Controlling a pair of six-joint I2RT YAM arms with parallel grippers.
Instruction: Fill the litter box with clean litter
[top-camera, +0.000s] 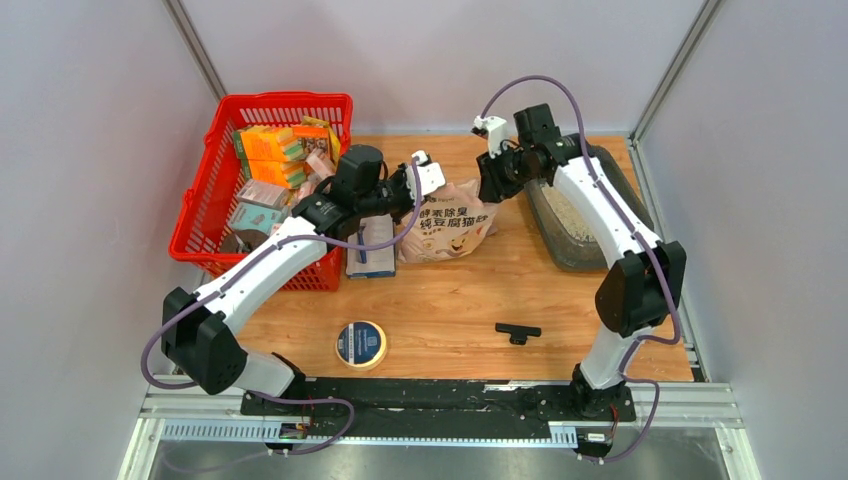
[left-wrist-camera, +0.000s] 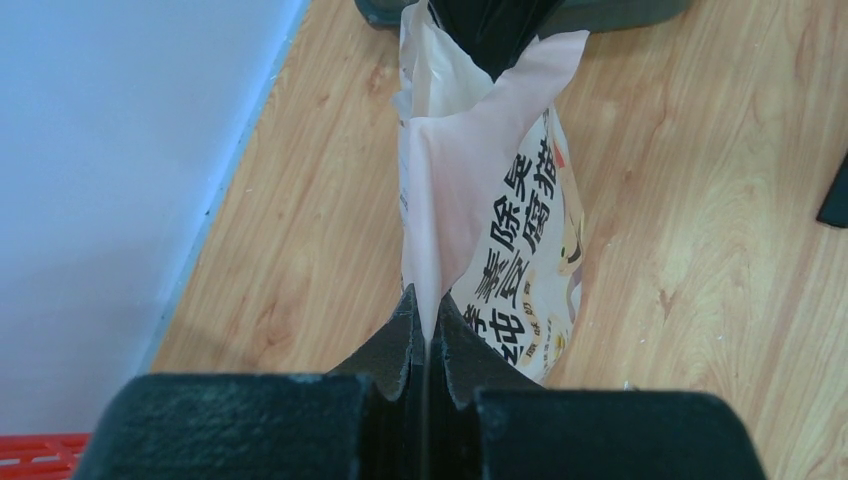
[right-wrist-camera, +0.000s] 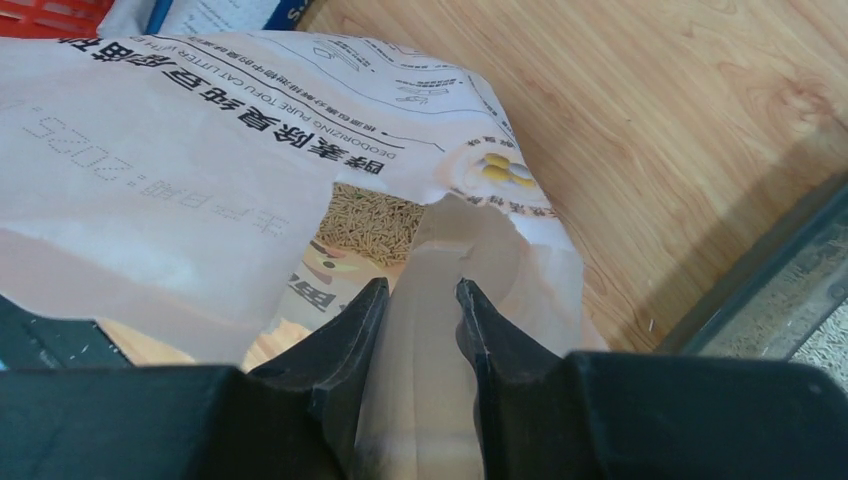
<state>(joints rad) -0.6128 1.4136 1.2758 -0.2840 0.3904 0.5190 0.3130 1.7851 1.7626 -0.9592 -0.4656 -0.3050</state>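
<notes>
Some clean litter (top-camera: 568, 215) inside dark grey litter box (top-camera: 578, 263). Just left of litter box, pink litter bag (top-camera: 445, 228), open, pellets showing. Right fingers (right-wrist-camera: 375, 305) pinching bag's edge nearest litter box; left fingers (left-wrist-camera: 410, 338) clamped tight on edge farthest from it. Red mesh basket (top-camera: 285, 100) farther left.

Tabletop (top-camera: 440, 300): light wood grain, beneath the left claw (top-camera: 425, 192) and the right claw (top-camera: 490, 185).
Back wall (top-camera: 430, 50): plain pale grey, beyond both claws.
Left wall (top-camera: 80, 150): same grey, left of the left claw.
Right wall (top-camera: 770, 150): same grey, right of the right claw.
Corner posts (top-camera: 195, 45): metal, at both back corners.
Rail (top-camera: 690, 408): aluminium, well in front of the claws.
Light: even, with soft shadows.
</notes>
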